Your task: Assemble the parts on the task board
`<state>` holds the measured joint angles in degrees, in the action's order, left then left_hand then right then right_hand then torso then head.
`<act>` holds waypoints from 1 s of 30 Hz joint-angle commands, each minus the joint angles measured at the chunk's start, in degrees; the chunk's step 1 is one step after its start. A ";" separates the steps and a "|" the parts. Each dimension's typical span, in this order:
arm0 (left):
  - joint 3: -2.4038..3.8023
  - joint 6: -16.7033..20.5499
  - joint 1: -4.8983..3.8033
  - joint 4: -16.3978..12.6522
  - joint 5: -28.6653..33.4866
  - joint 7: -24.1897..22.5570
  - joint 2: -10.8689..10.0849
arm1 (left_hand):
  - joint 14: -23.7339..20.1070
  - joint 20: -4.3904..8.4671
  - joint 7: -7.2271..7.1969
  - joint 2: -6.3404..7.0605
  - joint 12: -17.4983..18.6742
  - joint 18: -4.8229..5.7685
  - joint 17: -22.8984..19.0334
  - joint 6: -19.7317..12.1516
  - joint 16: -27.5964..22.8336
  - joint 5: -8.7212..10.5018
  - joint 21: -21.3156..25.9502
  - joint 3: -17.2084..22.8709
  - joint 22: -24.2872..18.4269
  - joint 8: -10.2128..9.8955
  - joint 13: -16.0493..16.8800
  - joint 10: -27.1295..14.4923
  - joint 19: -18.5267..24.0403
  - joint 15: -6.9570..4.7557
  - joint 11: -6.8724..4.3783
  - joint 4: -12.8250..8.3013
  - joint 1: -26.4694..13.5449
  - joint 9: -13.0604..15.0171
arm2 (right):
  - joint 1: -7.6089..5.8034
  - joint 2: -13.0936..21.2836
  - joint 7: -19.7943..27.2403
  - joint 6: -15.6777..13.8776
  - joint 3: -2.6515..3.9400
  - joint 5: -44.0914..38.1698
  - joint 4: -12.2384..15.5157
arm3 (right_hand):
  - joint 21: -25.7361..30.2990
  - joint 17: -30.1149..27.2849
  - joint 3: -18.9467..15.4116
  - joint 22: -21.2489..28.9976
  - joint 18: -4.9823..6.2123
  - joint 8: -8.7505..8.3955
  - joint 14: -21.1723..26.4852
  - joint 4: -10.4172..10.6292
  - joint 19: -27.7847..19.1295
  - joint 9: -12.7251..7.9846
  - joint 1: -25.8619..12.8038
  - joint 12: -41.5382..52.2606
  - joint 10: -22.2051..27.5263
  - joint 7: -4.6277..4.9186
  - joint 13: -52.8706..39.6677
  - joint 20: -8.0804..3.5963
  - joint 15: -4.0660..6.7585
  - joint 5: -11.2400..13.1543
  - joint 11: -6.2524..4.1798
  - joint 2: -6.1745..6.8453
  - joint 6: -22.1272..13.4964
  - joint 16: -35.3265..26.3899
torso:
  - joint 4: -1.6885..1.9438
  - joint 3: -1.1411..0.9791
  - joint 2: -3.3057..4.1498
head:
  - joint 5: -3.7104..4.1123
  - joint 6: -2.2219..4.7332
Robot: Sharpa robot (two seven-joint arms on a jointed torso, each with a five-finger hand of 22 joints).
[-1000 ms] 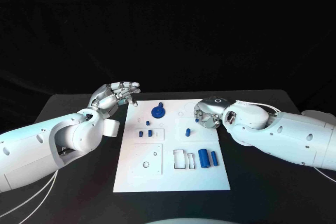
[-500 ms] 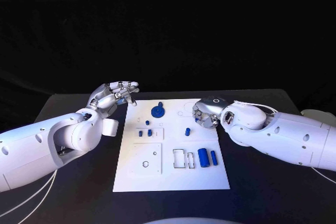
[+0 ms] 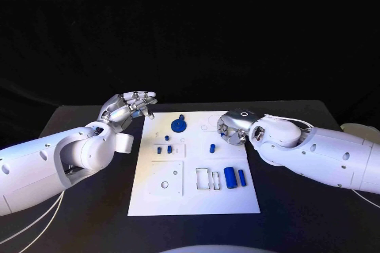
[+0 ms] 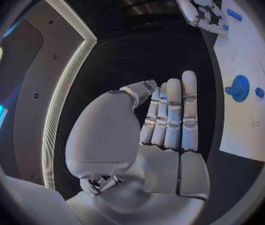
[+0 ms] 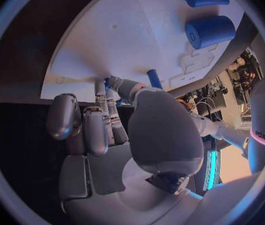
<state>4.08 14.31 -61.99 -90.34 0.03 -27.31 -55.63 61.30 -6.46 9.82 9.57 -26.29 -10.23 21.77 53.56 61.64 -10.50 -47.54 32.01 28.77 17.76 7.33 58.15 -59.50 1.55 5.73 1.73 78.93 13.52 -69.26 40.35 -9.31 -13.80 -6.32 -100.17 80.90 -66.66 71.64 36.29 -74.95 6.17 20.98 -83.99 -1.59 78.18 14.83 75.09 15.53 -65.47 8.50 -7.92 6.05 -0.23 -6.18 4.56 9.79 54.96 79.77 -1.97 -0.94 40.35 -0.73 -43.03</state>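
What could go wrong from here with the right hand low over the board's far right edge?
The right hand hangs close over the task board, fingers curled near the small blue peg; a careless reach could knock it over or shift the board. The two blue cylinders lie loose and might roll if the right forearm sweeps them. The left hand sits off the board, beside the blue gear.

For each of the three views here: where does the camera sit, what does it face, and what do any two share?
Head view: from the robot's head, down onto the task board; both arms, left hand, right hand.
Left wrist view: behind the left hand, facing across the board's edge.
Right wrist view: behind the right hand, facing the board.
Shared: the blue gear shows in the head and left wrist views.
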 commanded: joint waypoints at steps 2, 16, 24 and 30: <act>0.06 -0.79 0.02 -0.11 0.22 0.03 0.02 | -0.57 -0.12 0.10 -0.13 -0.38 -0.34 0.08 -0.51 0.33 -0.25 0.11 0.02 -0.04 -0.29 0.10 -0.49 -0.42 -0.04 0.19 -0.52 0.47 0.10 | 0.53 -0.36 0.15 2.06 -0.35 -0.29 0.05 | -0.11 0.03 -0.04 -0.26 -1.00 0.26 -2.14 -0.27 0.28 0.05 0.17 -0.02 -0.44 0.14 -0.08 -0.11 0.28 0.43 -0.14 -0.56 0.41 0.35 | -0.01 -0.01 0.01 | 0.04 0.00; 0.06 -0.72 0.02 -0.08 0.12 0.58 0.02 | -0.67 -0.11 0.15 -0.13 -0.45 -0.34 0.08 -0.55 0.32 -0.26 0.10 0.05 -0.02 -0.31 0.12 -0.66 -0.41 -0.02 0.23 -0.76 0.63 0.13 | 0.65 -0.96 -1.54 2.37 -0.61 -1.35 -1.04 | -0.98 0.10 1.88 -1.23 -1.13 0.42 -2.18 -2.29 0.50 0.59 1.59 -0.16 -1.75 -0.13 -0.25 -0.51 0.63 1.90 -0.50 -2.72 1.92 0.46 | -0.08 0.00 0.00 | -0.05 -0.17; 0.06 -0.77 0.02 -0.15 0.04 0.91 0.00 | -0.82 -0.14 0.25 -0.15 -0.48 -0.31 0.08 -0.61 0.29 -0.27 0.12 0.01 -0.02 -0.36 0.12 -0.92 -0.34 0.06 0.34 -0.81 0.50 0.15 | 0.69 -0.58 -1.71 0.57 -0.64 -1.60 -0.35 | -1.37 0.10 2.17 -1.56 -1.20 0.54 -2.18 -2.57 0.65 0.75 1.53 -0.15 -2.17 -0.22 -0.34 -0.58 0.71 1.86 -0.60 -3.02 2.33 0.48 | -0.03 -0.02 -0.02 | -0.03 -0.33; 0.07 -0.77 0.02 -0.10 0.03 0.96 -0.06 | -0.96 -0.19 0.31 -0.18 -0.49 -0.29 0.06 -0.71 0.25 -0.32 0.17 0.00 -0.03 -0.42 0.12 -1.17 -0.25 0.14 0.42 -0.82 0.36 0.17 | 0.70 -0.16 -1.59 -1.09 -0.64 -1.61 0.20 | -2.15 0.25 2.57 -2.10 -1.36 0.51 -2.24 -2.60 1.03 0.84 1.32 -0.25 -2.38 -0.25 -0.37 -0.64 0.75 1.83 -0.62 -3.45 2.44 0.58 | -0.05 -0.03 -0.01 | -0.08 -0.34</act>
<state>4.09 14.31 -61.98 -90.35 0.02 -26.33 -55.69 60.70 -6.46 10.13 9.57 -26.58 -10.23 21.75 53.24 61.63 -10.50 -47.55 32.02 28.78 17.48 7.38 57.43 -59.49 1.75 6.04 1.09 78.93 13.63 -69.02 40.16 -10.15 -15.10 -6.64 -101.10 81.08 -68.50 71.84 38.58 -74.92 5.28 21.25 -84.03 -4.20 78.89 15.60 75.79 15.15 -66.99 8.33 -8.21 5.34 0.23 -4.22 4.37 7.58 56.97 79.99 -2.01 -0.96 40.35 -0.74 -43.35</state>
